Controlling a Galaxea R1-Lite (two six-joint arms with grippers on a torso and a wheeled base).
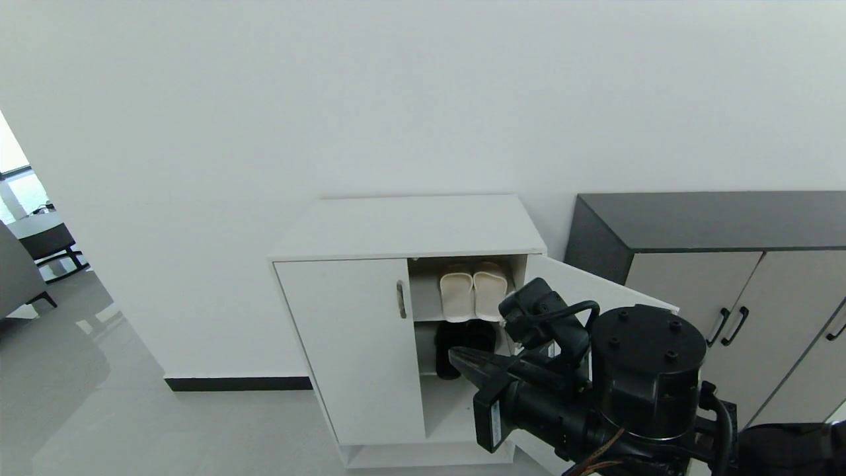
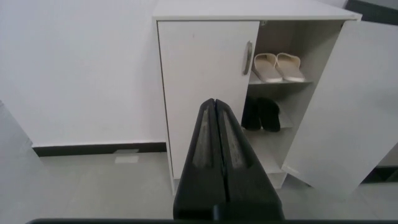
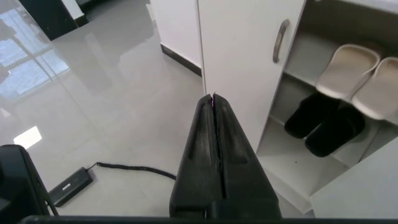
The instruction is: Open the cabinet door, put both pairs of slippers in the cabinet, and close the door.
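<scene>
1. The white cabinet (image 1: 403,228) is being shown at the centre of the head view, against the wall. Its left door (image 1: 350,344) is being kept shut, and its right door (image 1: 595,284) is standing swung open toward the right of the frame.
2. The cream slippers (image 1: 472,291) are being carried side by side on the upper shelf of the open half, just right of the frame's centre.
3. The black slippers (image 1: 456,340) are being carried on the shelf directly beneath, in shadow, with their lower part being covered by the arm in front.
4. The right claw (image 1: 462,360) is being held at the lower right of the head view, in front of the open compartment and level with the black slippers. Its fingers are being pressed together on nothing.
5. The left claw (image 2: 215,109) is being held well apart from the cabinet and is being pointed at the shut left door. Its fingers are likewise being pressed together, empty.
6. A dark cabinet (image 1: 714,218) is being shown at the right of the frame, near the white one, with its doors shut.
7. A black cable (image 3: 124,168) is being shown lying on the grey floor (image 1: 132,423).
</scene>
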